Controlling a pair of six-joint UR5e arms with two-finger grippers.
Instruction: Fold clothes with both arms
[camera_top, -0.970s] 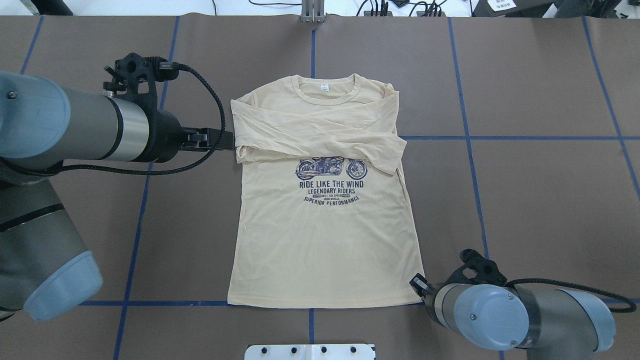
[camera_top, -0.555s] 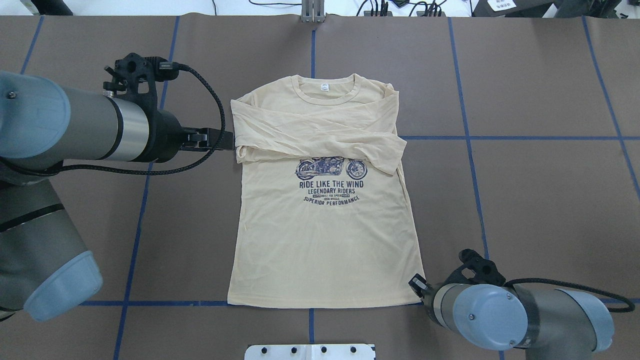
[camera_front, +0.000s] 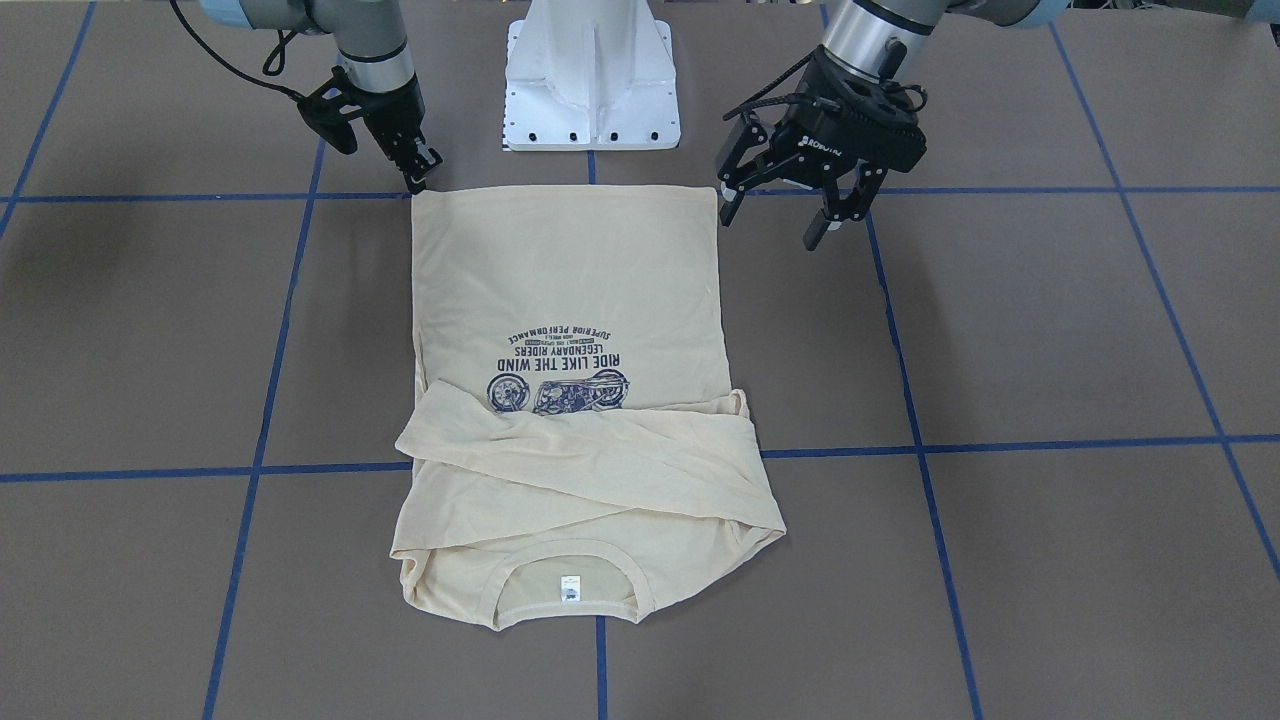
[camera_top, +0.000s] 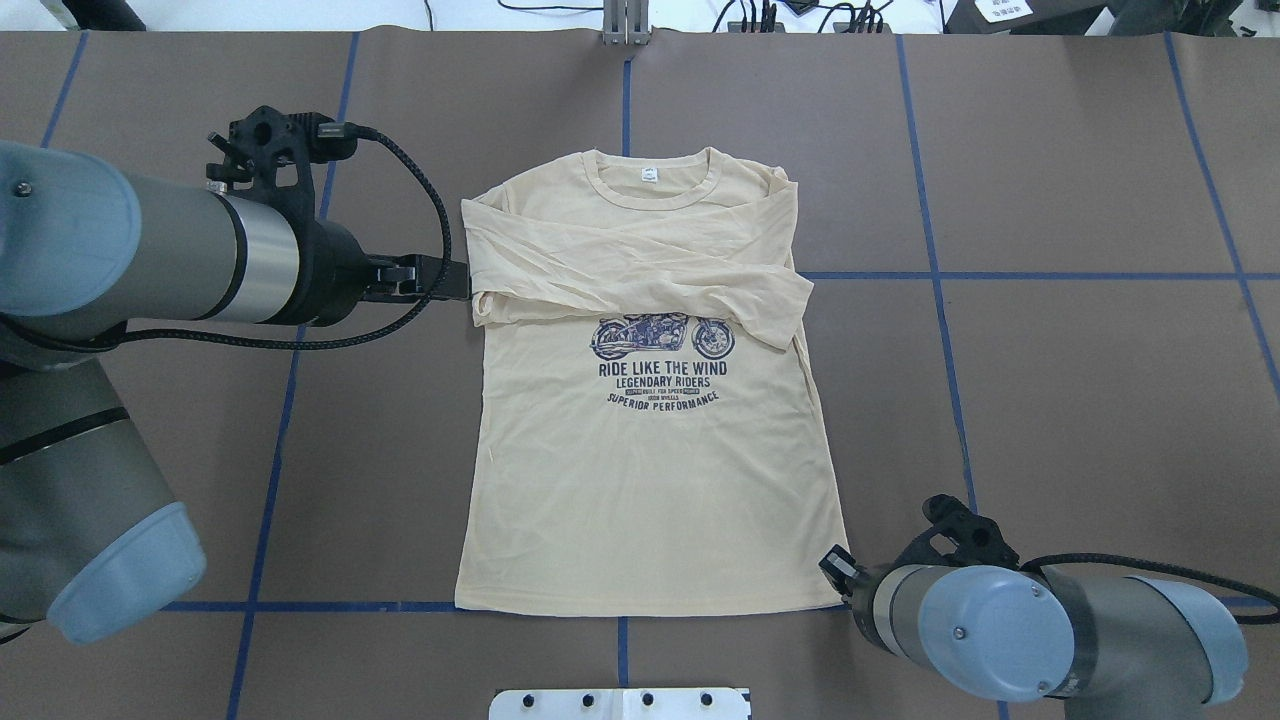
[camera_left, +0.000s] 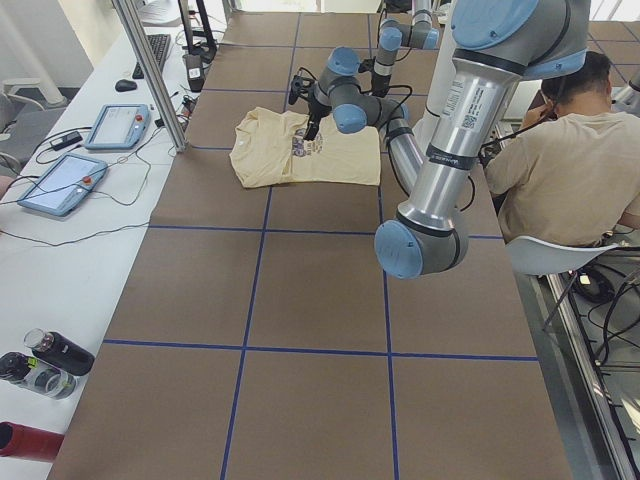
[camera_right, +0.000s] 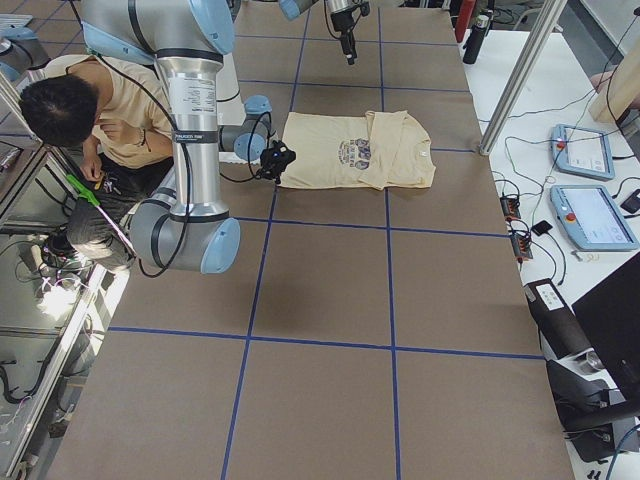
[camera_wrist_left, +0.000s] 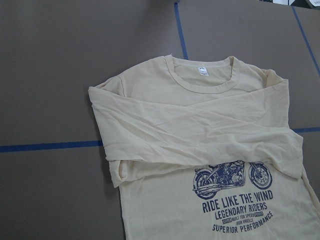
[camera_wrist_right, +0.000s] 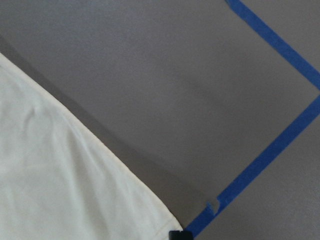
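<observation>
Sets right gripper low, near hem corner of the shirt just beside its fingertips, clenched shut, likely staged to pinch for hem-to-collar fold. Hangs left gripper high off the opposite edge, fingers released and empty, probably yet to drop. Shows shirt flat on table, print up, sleeves crossed beyond both fingertips and loose enough to slip; pedestal behind them, seated person aside, nothing across the cloth.

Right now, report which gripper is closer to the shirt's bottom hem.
Right. The right gripper sits at one corner of the hem of the shirt; the left gripper hangs open, raised, off the shirt's opposite side.
</observation>
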